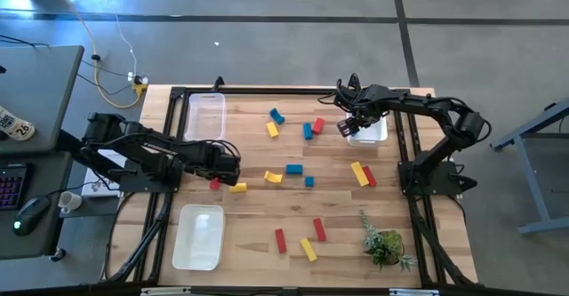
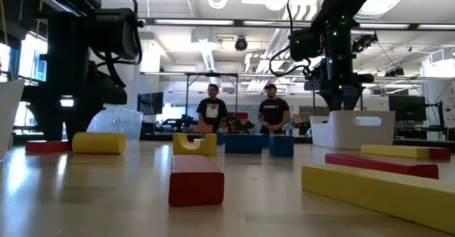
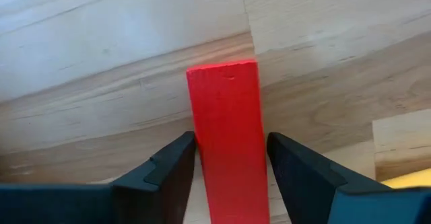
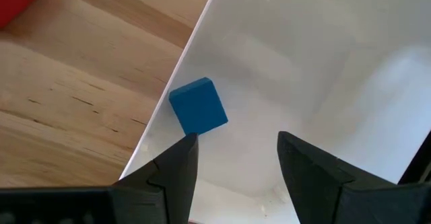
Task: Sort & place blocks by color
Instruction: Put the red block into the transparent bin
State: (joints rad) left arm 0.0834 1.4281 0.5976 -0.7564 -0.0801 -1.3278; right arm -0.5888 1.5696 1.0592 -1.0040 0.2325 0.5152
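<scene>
Red, yellow and blue blocks lie scattered on the wooden table (image 1: pixel 267 203). My left gripper (image 1: pixel 219 179) is low over a red bar (image 1: pixel 214 184) near the table's left side, closing on it; a yellow block (image 1: pixel 237 188) lies just beside. My right gripper (image 1: pixel 348 127) hovers open over the white bin (image 1: pixel 378 134) at the far right. Below its fingers a blue cube (image 4: pixel 199 106) sits inside the bin (image 4: pixel 303 69), against the wall. The low view shows this gripper (image 2: pixel 341 98) above the bin (image 2: pixel 353 129). My left gripper (image 3: pixel 231 150) has the red bar (image 3: pixel 225 103) between its two fingers, one on each long side (image 3: pixel 199 143), near the end closest to the wrist. The fingers come from above and lie along the bar. The bar rests flat on the table.
Two bins stand on the left, a clear one far (image 1: pixel 204 116) and a white one near (image 1: pixel 198 236). A small green plant (image 1: pixel 384 243) sits at the near right corner. Blocks cluster mid-table (image 1: pixel 293 170) and near the front (image 1: pixel 298 238). Two people (image 2: pixel 242 109) stand in the room beyond.
</scene>
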